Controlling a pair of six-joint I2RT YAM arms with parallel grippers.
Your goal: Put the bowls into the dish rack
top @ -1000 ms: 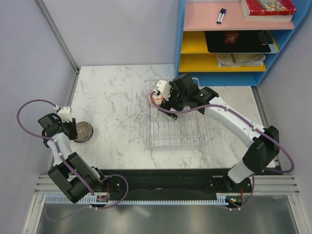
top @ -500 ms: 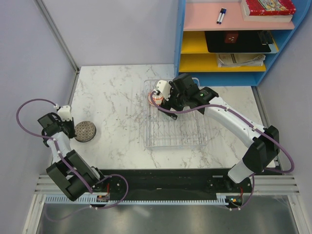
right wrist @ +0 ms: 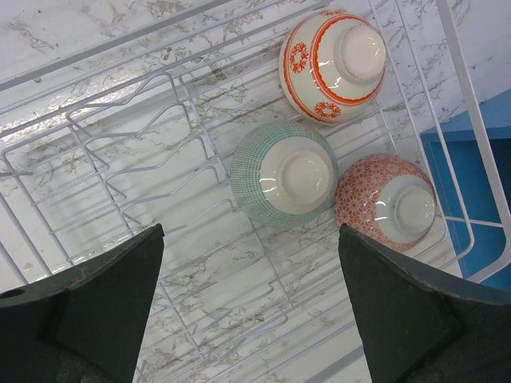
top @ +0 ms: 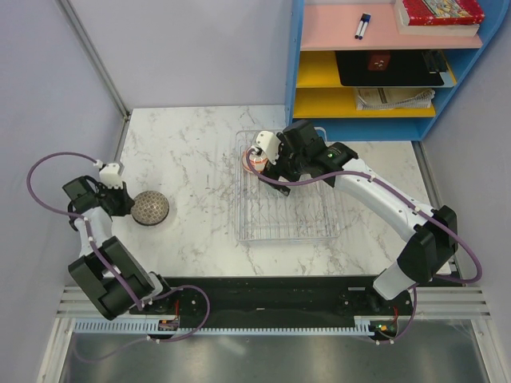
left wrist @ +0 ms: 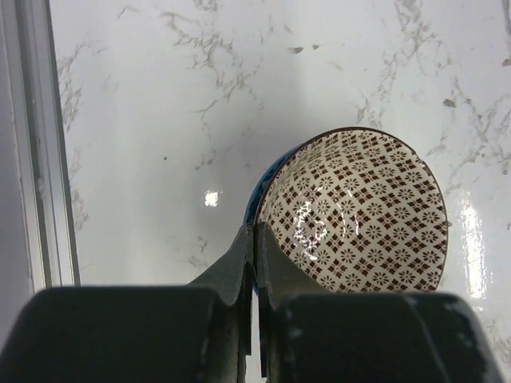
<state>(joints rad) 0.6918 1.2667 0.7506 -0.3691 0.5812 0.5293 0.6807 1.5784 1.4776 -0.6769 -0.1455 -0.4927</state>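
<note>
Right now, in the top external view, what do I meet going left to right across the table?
Left end effector → brown-patterned bowl it grips → dish rack. Right end effector overlaps the rack: omitted.

L hand (left wrist: 255, 239) on bowl (left wrist: 359, 214) rim (brown-patt. inside)

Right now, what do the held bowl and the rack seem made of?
The bowl: likely glazed ceramic, with glossy glints on its brown-diamond inside. The dish rack: thin wire, probably metal with a whitish or silvery coat.
</note>
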